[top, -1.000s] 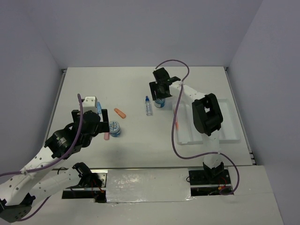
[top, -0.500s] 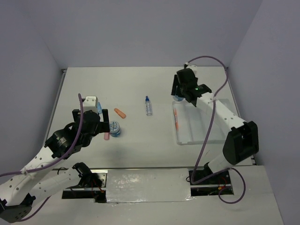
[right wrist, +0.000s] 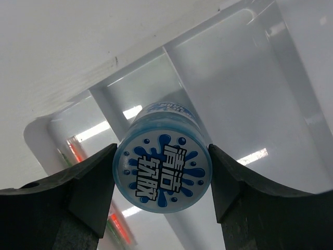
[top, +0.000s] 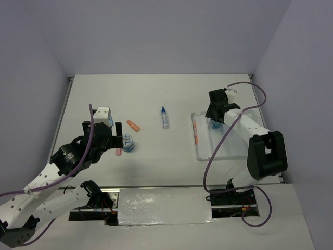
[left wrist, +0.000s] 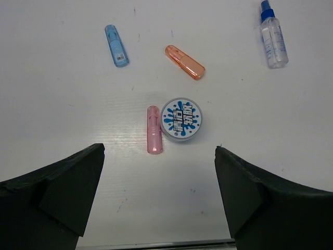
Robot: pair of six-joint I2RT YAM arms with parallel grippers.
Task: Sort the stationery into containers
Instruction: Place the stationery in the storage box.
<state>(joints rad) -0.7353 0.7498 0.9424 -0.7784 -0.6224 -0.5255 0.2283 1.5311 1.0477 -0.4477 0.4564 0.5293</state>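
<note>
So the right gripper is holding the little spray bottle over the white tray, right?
No. The right gripper holds a round blue-white jar over the white tray, as the right wrist view shows. The spray bottle lies on the table.

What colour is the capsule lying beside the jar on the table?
Pink; the capsule shows best in the left wrist view.
</note>
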